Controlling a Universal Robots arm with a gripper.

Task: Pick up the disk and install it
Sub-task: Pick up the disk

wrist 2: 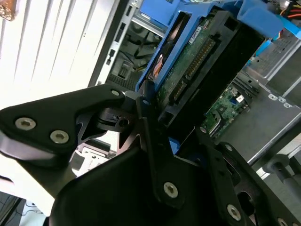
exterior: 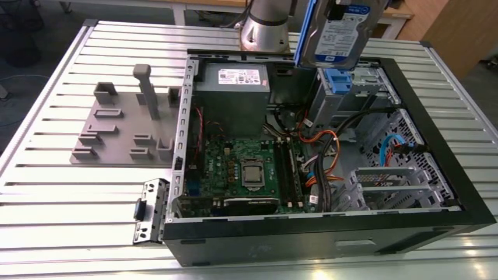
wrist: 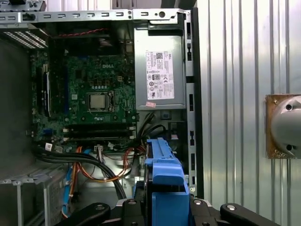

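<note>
- Disk [exterior: 336,29]: held on edge with its label toward the exterior view's camera. It is in the air over the far side of the open computer case [exterior: 435,134] and touches nothing below it.
- At the exterior view's left, a grey fixture plate [exterior: 116,128] lies on the slatted table [exterior: 46,192], well apart from the work.
- Further right, inside the case, the power supply [exterior: 233,87] sits beside the motherboard [exterior: 245,166]. The arm [exterior: 265,26] rises just behind them.
- Right again, directly under the disk, stands the metal drive cage [exterior: 346,102] with a small blue clip [exterior: 340,81] at its top.
- Step in hand, as a judgement: the pick-up is done and the install is not.
- Seating the disk would call for its edges squared to the cage opening and a straight path clear of the cables [exterior: 327,146].
- The second wrist view adds the grip. The gripper [wrist 2: 175,120] is pinched on the disk, one of its fingers [wrist 2: 145,101] pressed against the blue bracket [wrist 2: 164,9], and the circuit-board side is bare.
- The first wrist view adds the plan from above. The bracket's end hangs near the case wall beside the power supply, with cables lying close by.
</note>
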